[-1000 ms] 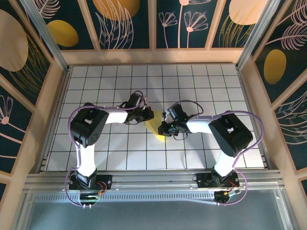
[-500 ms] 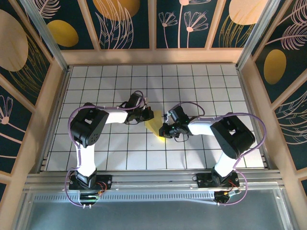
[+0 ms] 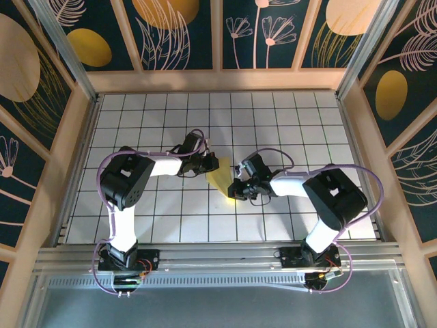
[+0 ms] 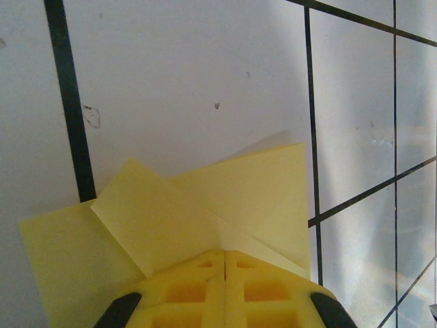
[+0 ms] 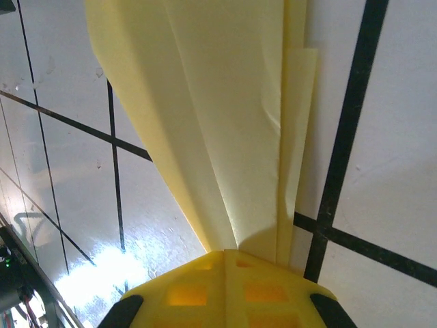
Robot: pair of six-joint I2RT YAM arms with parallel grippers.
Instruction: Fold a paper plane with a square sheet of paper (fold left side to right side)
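Well, mid-worktop (image 3: 157,219), the left gripper (image 3: 211,164) presses closed jaws on the far end of the yellow paper (image 3: 220,180), already folded into a narrow dart. The right gripper (image 3: 236,190), also closed, meets its near end; pinching or pressing, I cannot tell. Final creasing seems left.

- Top external: looks down from above, behind my bases (image 3: 126,258), onto the white gridded table (image 3: 287,116).
- Wrist cameras: close, facing down; all share the folded yellow paper (image 4: 205,205).
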